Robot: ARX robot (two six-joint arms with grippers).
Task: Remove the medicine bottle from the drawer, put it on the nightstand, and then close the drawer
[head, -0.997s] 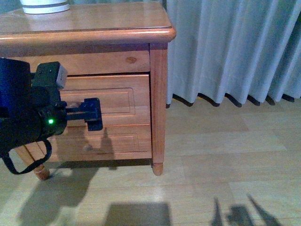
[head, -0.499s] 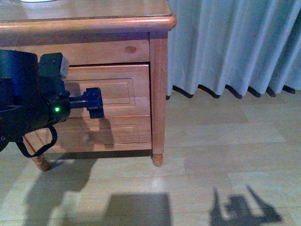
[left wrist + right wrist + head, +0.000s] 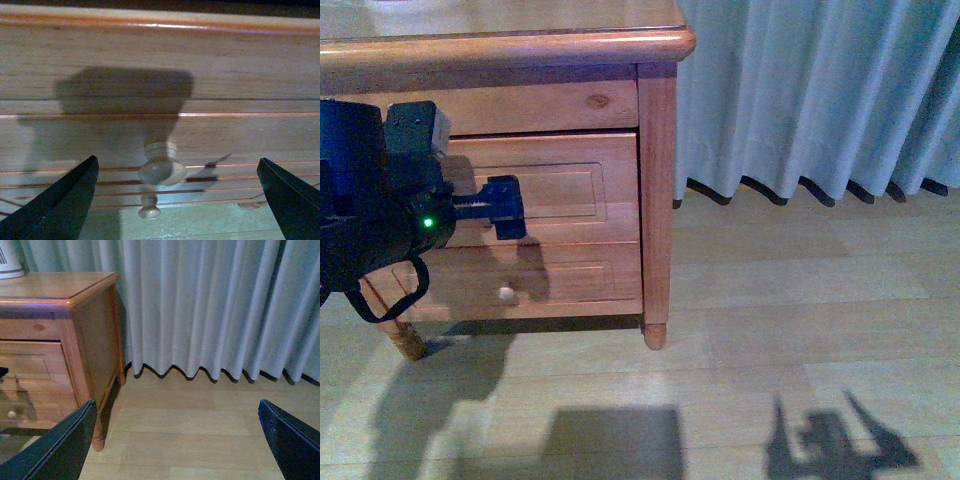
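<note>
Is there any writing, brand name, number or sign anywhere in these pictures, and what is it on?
None: no word, number or brand mark can be read in any view.
The nightstand, its upper drawer and the curtain are plain.
The left arm shows only a green light, no label.
The white object on the nightstand is cut off at the picture's edge; dark lines show on it, but no letters.

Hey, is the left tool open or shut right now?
Open. The left wrist view shows the left tool with its fingers spread wide on either side of the knob of the drawer, not touching it.
</note>
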